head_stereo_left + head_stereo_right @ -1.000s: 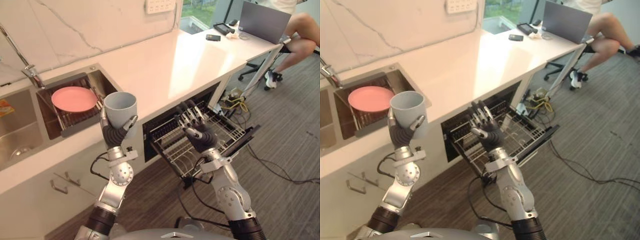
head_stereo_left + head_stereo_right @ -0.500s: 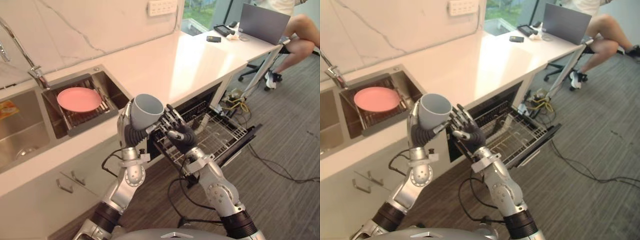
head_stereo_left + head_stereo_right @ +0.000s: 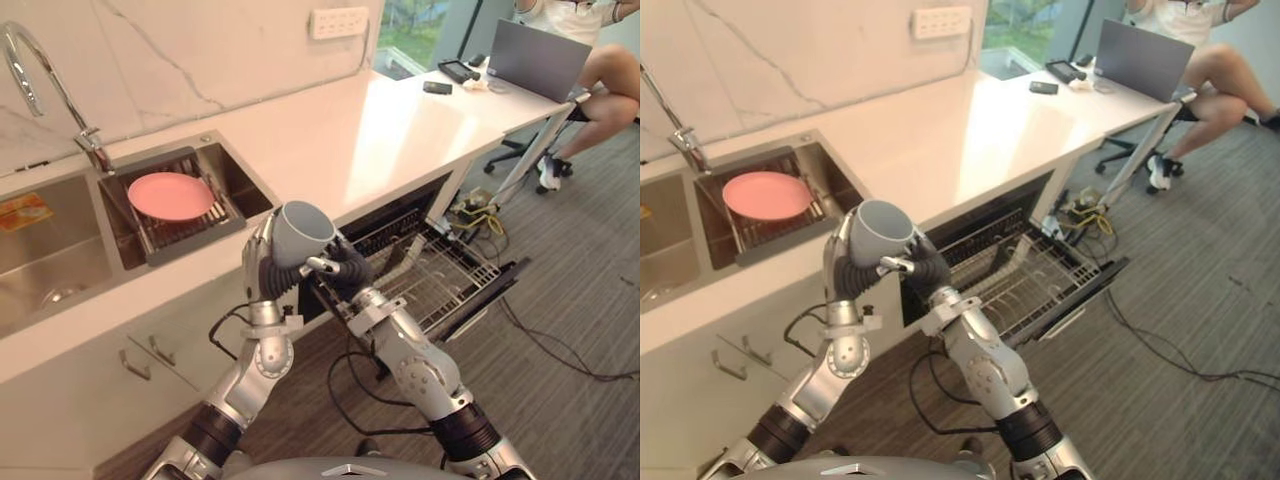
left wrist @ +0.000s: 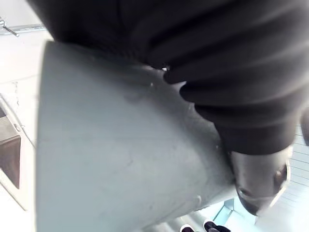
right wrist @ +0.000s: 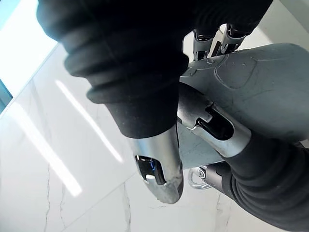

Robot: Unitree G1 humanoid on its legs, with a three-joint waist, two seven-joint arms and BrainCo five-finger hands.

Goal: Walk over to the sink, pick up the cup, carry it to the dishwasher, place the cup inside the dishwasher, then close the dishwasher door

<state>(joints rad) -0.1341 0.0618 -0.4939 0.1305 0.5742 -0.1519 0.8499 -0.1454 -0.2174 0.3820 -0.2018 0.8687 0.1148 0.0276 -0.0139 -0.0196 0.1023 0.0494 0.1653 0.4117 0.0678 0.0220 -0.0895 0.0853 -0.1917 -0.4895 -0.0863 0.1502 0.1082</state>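
Handing off the cup (image 3: 300,232), centre frame
The left robot hand (image 3: 263,272) grips it beside the dishwasher rack (image 3: 440,280); right robot hand (image 3: 346,272) touches it, grip unclear. Letting go early could drop it.

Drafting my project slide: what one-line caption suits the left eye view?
Left hand holds the grey cup near the open dishwasher, right hand against it; pink plate in the sink.
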